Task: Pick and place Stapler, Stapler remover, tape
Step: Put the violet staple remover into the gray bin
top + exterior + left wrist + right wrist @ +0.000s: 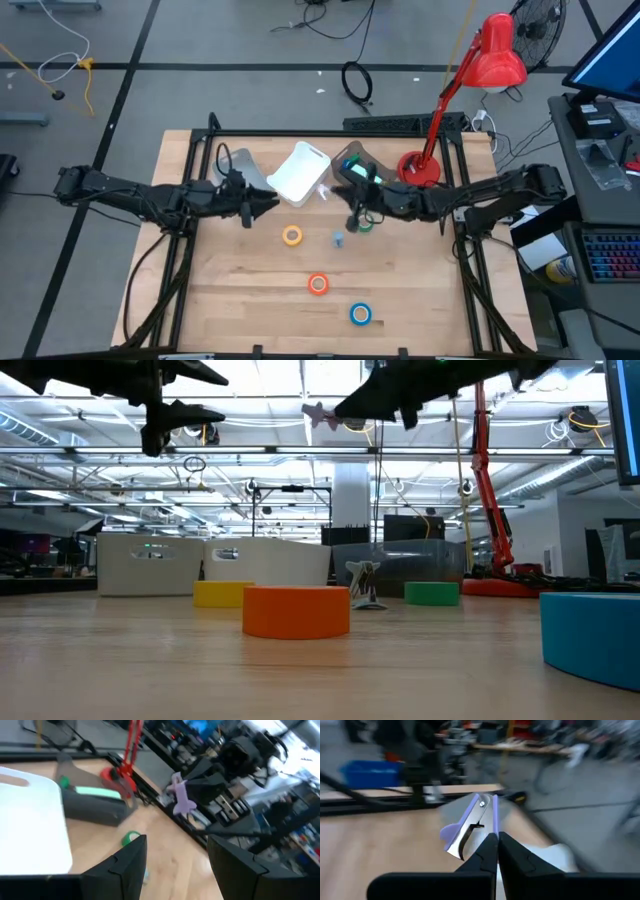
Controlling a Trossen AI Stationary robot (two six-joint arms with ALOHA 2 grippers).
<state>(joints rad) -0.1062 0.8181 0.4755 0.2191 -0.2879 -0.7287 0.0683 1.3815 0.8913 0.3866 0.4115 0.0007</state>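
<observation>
My right gripper hangs high over the table's middle, shut on a purple and metal stapler remover, also seen in the low view. My left gripper hovers open, facing it, beside the white tray. The dark stapler with a green top lies in a clear-walled bin. Yellow tape, orange tape, blue tape and green tape lie flat on the table. My right gripper pinches the stapler remover between its two fingertips at the remover's side edge. The fingers come level from the table's right. The remover sticks out beyond the fingertips, its riveted end farthest out, lifted clear, high above the table.
A small pale blue clip-like thing stands on the table between the yellow and green rolls. A red desk lamp stands at the far right corner. Bare wood lies along the near edge left of the orange roll.
</observation>
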